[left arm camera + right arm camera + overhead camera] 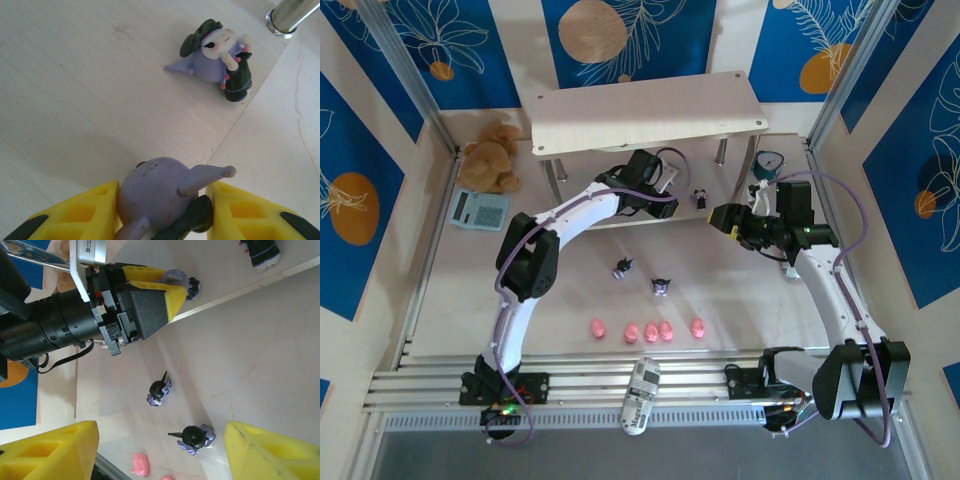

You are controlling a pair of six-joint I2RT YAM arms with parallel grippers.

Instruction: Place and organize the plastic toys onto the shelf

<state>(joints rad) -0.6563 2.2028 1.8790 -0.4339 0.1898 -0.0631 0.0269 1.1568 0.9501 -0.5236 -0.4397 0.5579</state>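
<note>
The left claw (162, 210) is pinching a purple figurine (155, 192) between two blocky yellow plastic fingers (90, 212) with hollow, ribbed faces. The toy is smooth and rounded, scuffed with dark specks, with a thin pointed ear sticking out to the right. It is held over the front edge of the shelf's lower board (75, 75), a pale wood surface with fine straight grain.

A second figurine (220, 55) lies tipped over on that board. It is glossy, with a white face, lilac body and dark cap, and it is near a polished round metal leg (290, 15).

The left arm bends sharply at the elbow and reaches forward under the shelf's (650, 115) flat, round-cornered top board.

The right claw (160, 450) is spread wide, its chunky yellow fingers far apart. It hangs above the pale, faintly veined table with its arm arched in from the right. Below it, two more figurines (159, 390) stand on the table, well apart from the shelf. Nearer the arm bases, five pink pigs (651, 331) sit in a loose row, small and bean-shaped.
</note>
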